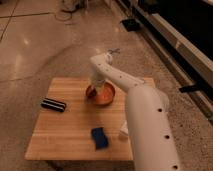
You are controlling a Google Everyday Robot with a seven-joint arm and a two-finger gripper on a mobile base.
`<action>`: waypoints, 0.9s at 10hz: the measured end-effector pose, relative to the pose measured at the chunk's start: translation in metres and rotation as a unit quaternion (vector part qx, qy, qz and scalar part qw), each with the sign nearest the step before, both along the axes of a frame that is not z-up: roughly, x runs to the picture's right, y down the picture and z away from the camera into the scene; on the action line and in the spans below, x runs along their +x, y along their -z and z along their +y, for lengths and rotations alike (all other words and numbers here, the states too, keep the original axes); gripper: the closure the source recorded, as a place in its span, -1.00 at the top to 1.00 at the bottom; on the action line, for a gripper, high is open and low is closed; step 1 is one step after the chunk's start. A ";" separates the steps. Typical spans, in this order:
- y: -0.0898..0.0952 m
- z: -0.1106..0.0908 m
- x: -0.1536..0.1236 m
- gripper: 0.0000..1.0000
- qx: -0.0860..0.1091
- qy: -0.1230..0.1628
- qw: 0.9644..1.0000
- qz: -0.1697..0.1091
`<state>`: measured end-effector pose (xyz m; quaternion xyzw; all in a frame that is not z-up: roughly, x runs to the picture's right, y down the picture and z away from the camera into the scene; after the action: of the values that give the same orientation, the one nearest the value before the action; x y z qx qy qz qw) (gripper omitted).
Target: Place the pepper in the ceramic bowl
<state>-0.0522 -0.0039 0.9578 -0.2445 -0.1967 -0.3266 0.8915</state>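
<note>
Polished concrete floor lay around the wooden table. My gripper hung at the frame's centre, over the left rim of the ceramic bowl; whether it pinched anything I could not tell. I could not make out the pepper, nor its long axis. I judged the placing nearly done, release remaining. Left sat a black bar, lower a blue sponge.

Dim warm indoor light, glare patches on polished floor, hand shadowed above the ceramic bowl
</note>
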 end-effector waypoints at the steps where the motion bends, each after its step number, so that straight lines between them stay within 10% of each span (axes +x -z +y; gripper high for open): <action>1: -0.004 -0.003 0.013 -0.52 0.000 -0.006 1.000 0.008; 5: -0.011 -0.008 0.046 0.27 -0.003 -0.022 1.000 0.019; 9: -0.011 -0.008 0.044 0.31 -0.003 -0.022 1.000 0.018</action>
<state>-0.0086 -0.0122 0.9685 -0.2482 -0.1871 -0.3024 0.9011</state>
